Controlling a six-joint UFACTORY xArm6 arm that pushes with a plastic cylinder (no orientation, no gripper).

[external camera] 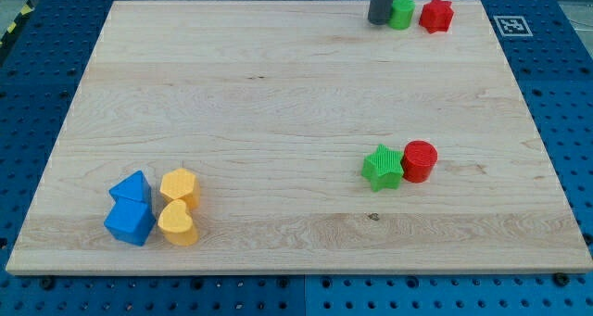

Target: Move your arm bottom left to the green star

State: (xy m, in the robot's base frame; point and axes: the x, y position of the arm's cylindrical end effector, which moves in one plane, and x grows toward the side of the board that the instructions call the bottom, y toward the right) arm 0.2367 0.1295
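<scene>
The green star [382, 167] lies on the wooden board [278, 103] at the view's right of centre, touching a red cylinder [419, 160] on its right. My rod comes down at the view's top, and my tip [379, 22] rests on the board just left of a green cylinder [401, 13]. The tip is far above the green star in the view, almost straight up from it.
A red star-like block [436, 15] sits right of the green cylinder at the top edge. At the bottom left two blue blocks [130, 188] [129, 222], a yellow hexagon [179, 183] and a yellow heart [177, 223] are clustered. A marker tag [511, 25] lies off the board's top right.
</scene>
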